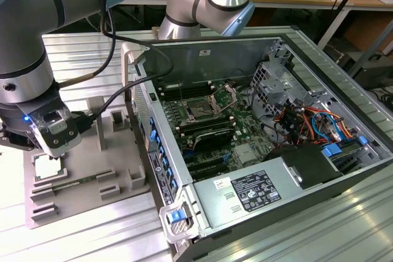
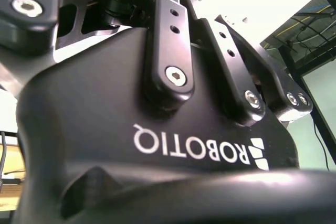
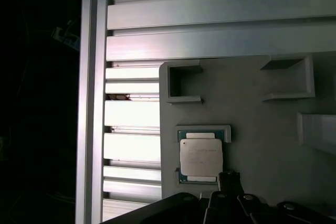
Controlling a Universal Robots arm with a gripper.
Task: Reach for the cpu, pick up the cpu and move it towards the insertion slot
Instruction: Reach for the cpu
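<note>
cpu [image 3: 200, 160]: flat in grey tray [image 3: 252, 129]; likely light, stiff, fragile; best gripped by opposite edges. Tool [image 1: 54, 139] just above, not wide open; whether fully shut unclear.

Even, diffuse light from above fills the exterior view. The inside of the open computer case [image 1: 258, 127] is plainly lit with only soft shadows, while the ribbed aluminium bench [image 1: 344, 225] throws pale streaks of glare. In the first wrist view one side falls into near-black, the bench slats blaze white, the cpu [image 3: 200, 156] carries a mild sheen, and the end effector [image 3: 231, 195] is a dark silhouette. In the second wrist view its black housing stands backlit against a washed-out white background.
</note>
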